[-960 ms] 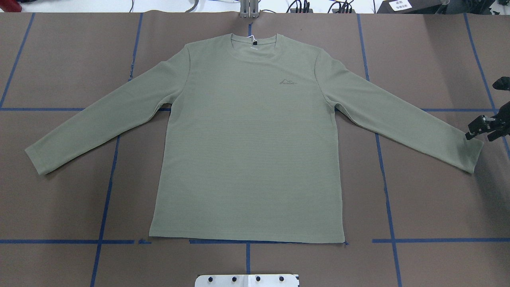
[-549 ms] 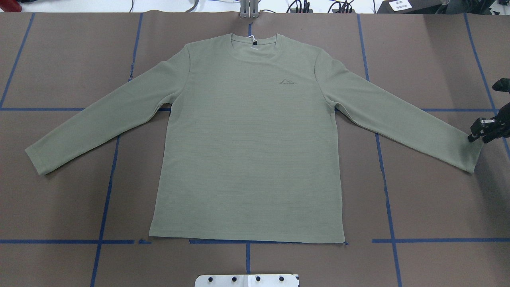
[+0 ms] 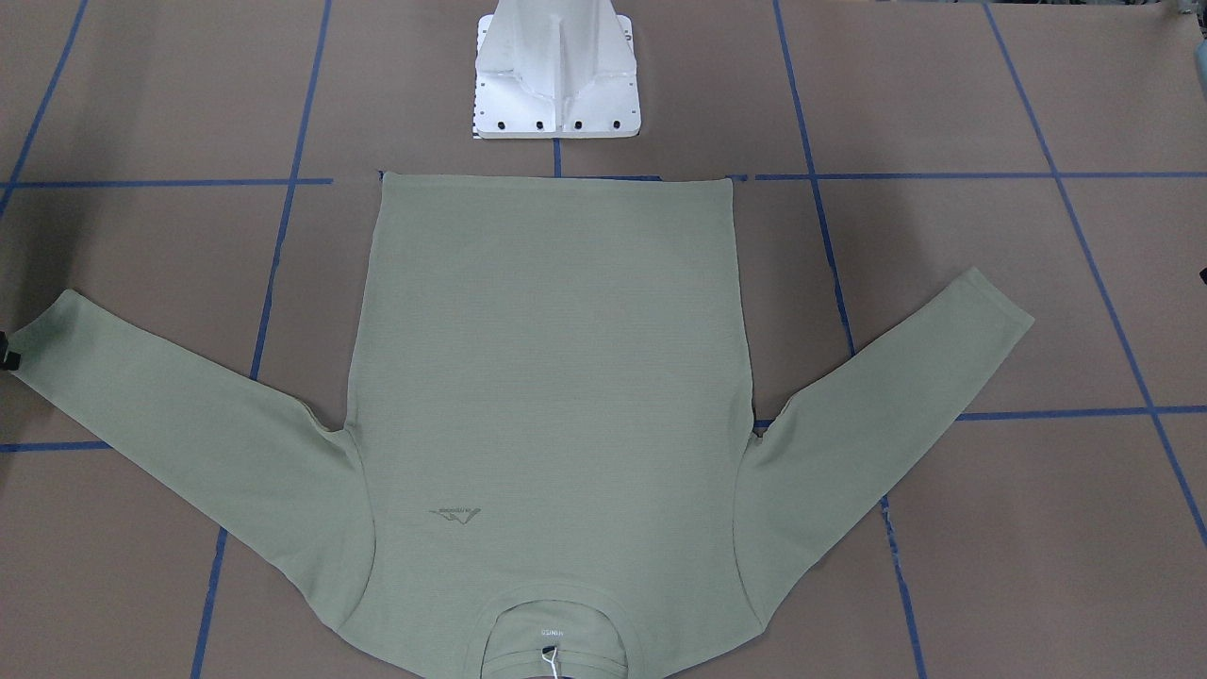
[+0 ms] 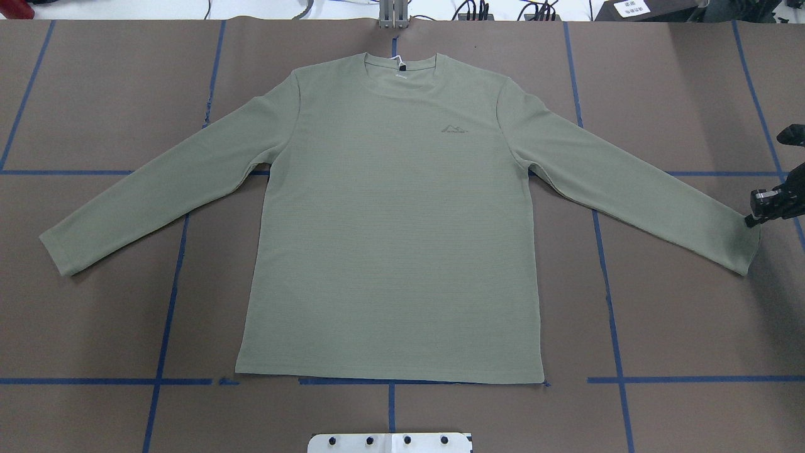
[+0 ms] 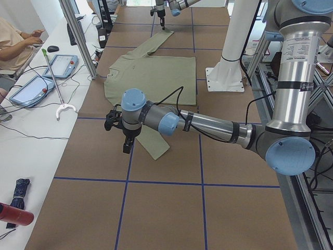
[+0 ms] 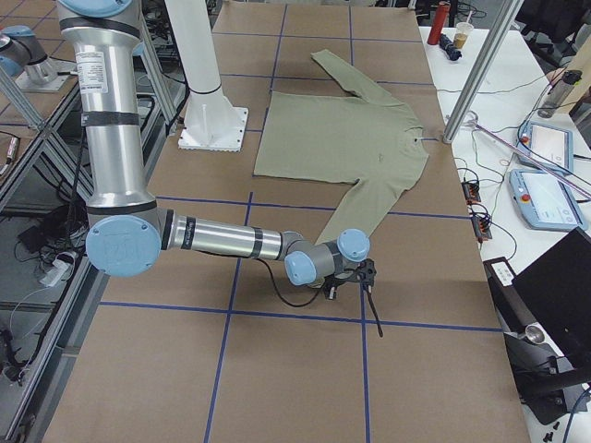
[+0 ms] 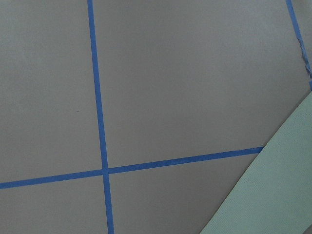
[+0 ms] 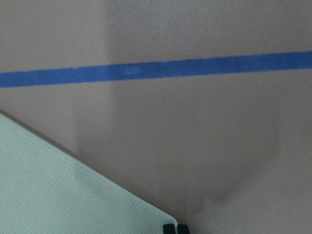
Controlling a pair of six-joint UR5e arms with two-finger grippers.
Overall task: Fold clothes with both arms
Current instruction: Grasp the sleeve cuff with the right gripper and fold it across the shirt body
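Brown paper tabletop (image 4: 692,94), gridded with blue tape lines (image 4: 163,327). Sage-green shirt (image 4: 390,239) lies flat, face up, at centre in the overhead view: collar (image 4: 400,63) at 12 o'clock, hem at 6, along a tape line. White tag string (image 4: 399,61) sits inside the collar; small tonal logo (image 4: 455,130) is on the chest toward 1 o'clock. Both sleeves are spread: left-side sleeve (image 4: 157,189) runs out to 8 o'clock, right-side sleeve (image 4: 629,182) to 4 o'clock. Right end effector (image 4: 751,219) is at the 3 o'clock edge, on the upper corner of that sleeve's cuff. Right wrist camera shows its fingertips (image 8: 169,228) drawn together with only a sliver between them, right at the cuff corner, so it reads as clamped on the shirt. Right arm (image 6: 222,238) reaches out low over the tabletop. Left end effector (image 5: 126,146) shows only in the left side view, pointing down just beside the other cuff; can't tell if its fingers are apart or together. Left wrist camera sees only paper, tape and a sleeve edge at 5 o'clock. White pedestal (image 3: 556,75) stands just off the hem. Person (image 5: 15,41) sits at a side desk with pendants (image 5: 28,89).
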